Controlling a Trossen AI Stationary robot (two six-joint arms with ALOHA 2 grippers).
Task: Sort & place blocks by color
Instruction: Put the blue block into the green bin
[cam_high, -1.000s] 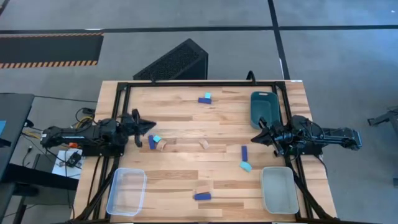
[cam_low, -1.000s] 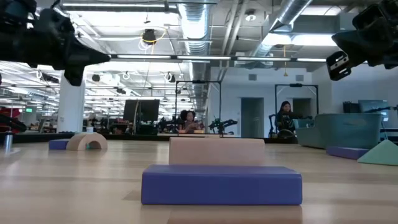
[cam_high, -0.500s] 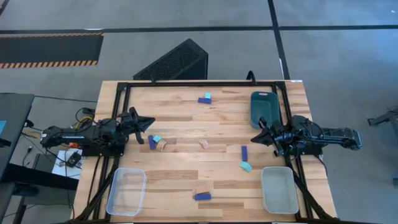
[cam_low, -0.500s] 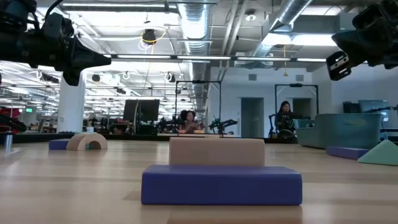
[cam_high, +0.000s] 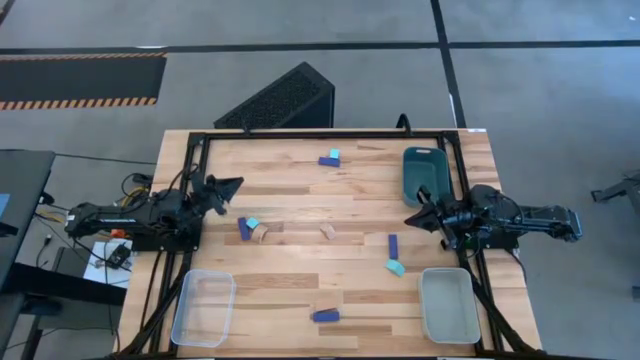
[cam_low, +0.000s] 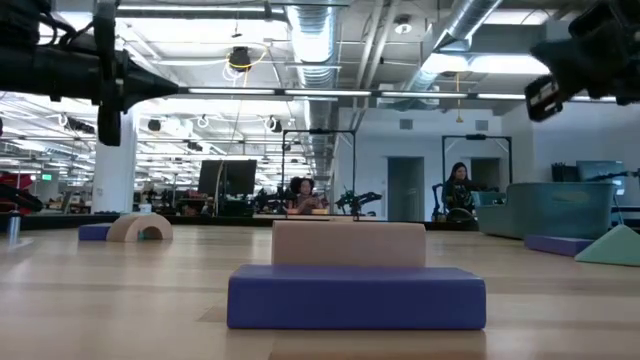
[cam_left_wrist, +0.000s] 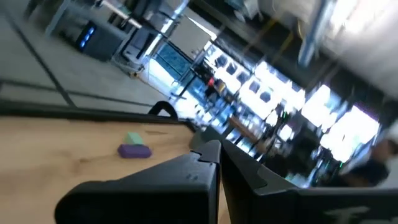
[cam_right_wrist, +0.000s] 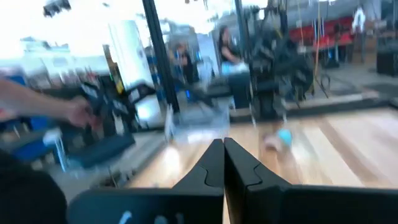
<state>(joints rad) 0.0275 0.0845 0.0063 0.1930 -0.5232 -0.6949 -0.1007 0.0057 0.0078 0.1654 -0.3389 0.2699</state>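
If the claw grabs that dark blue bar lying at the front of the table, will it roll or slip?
The dark blue bar lies flat with squared faces, so it probably won't roll. It looks rigid, likely light, being far smaller than the grey tray. Its smooth-looking faces in the low view might slip.

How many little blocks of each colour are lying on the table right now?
dark blue blocks: 4
teal blocks: 3
pale wooden blocks: 3
Total: 10
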